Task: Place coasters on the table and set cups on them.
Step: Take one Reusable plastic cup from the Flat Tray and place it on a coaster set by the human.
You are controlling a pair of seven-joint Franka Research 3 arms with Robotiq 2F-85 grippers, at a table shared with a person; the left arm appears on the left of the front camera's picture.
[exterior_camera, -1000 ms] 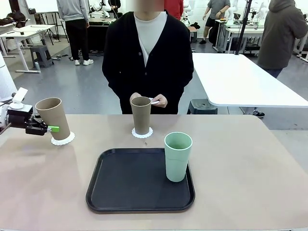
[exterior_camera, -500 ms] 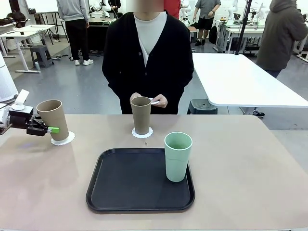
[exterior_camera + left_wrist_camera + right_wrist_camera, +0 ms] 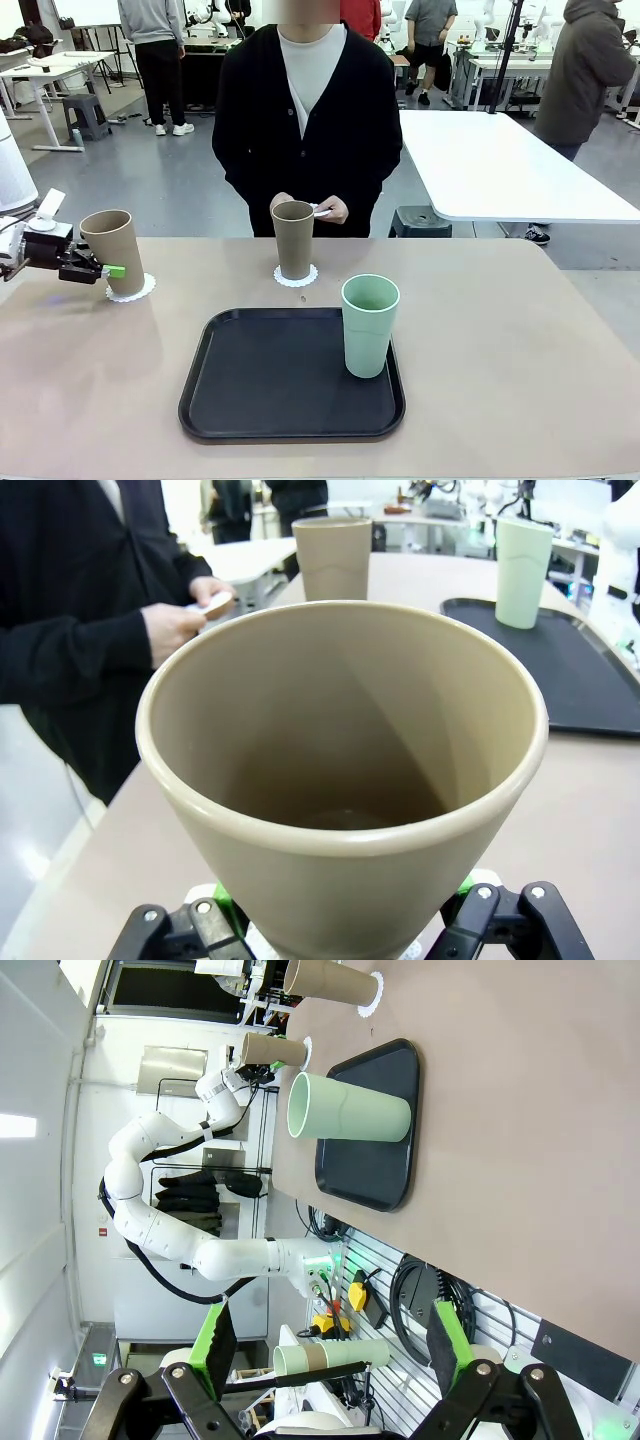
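Observation:
At the table's left, my left gripper is shut on a tan cup. The cup leans slightly and its base meets a white lacy coaster. The left wrist view looks down into this cup, with my fingers at both sides of its base. A second tan cup stands upright on another coaster in front of the person. The mint green cup stands on the black tray. My right gripper is open and empty, off the table.
The person stands at the far edge and holds a small white coaster in both hands. The black tray lies in the middle of the table. A white table stands behind on the right.
My left gripper has moved down a little, and the tan cup in it has come closer to upright on its coaster. Nothing else has moved.

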